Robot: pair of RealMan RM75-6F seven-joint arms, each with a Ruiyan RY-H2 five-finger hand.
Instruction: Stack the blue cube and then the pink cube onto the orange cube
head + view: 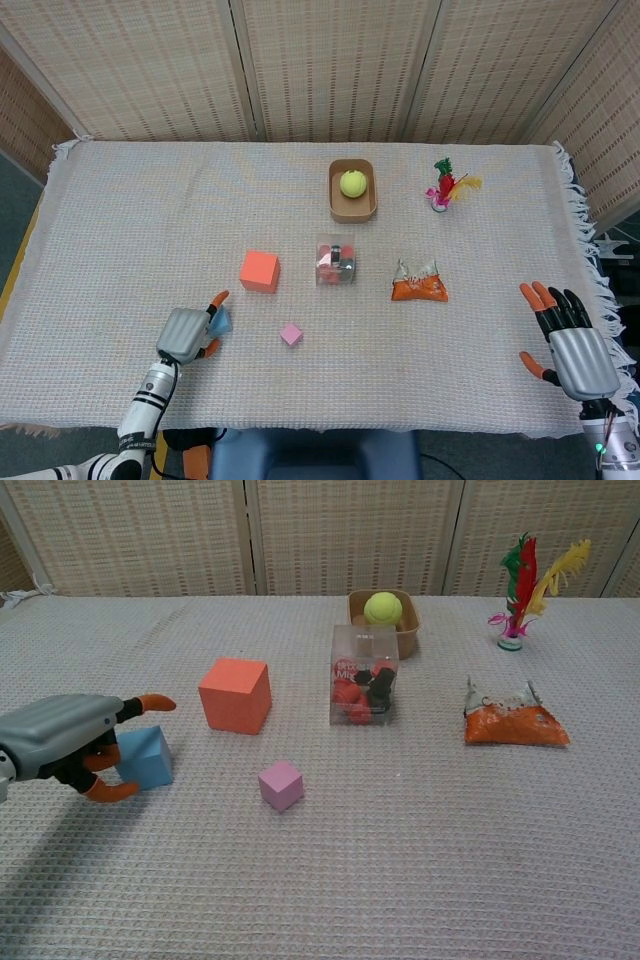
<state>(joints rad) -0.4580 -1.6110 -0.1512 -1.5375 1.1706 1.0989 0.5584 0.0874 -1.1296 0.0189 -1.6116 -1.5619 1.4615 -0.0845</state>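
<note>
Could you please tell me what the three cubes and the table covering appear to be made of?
The orange cube, blue cube and pink cube look like matte painted wood or dense foam: flat, even colour, crisp edges, no shine. Which one it is cannot be told. The table covering looks like woven cloth, with a ribbed weave and, in the head view, fringe at its ends.

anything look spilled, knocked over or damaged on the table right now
Nothing stands out. The orange snack packet lies crumpled but closed, and the orange cube, pink cube and blue cube sit flat on the cloth.
</note>
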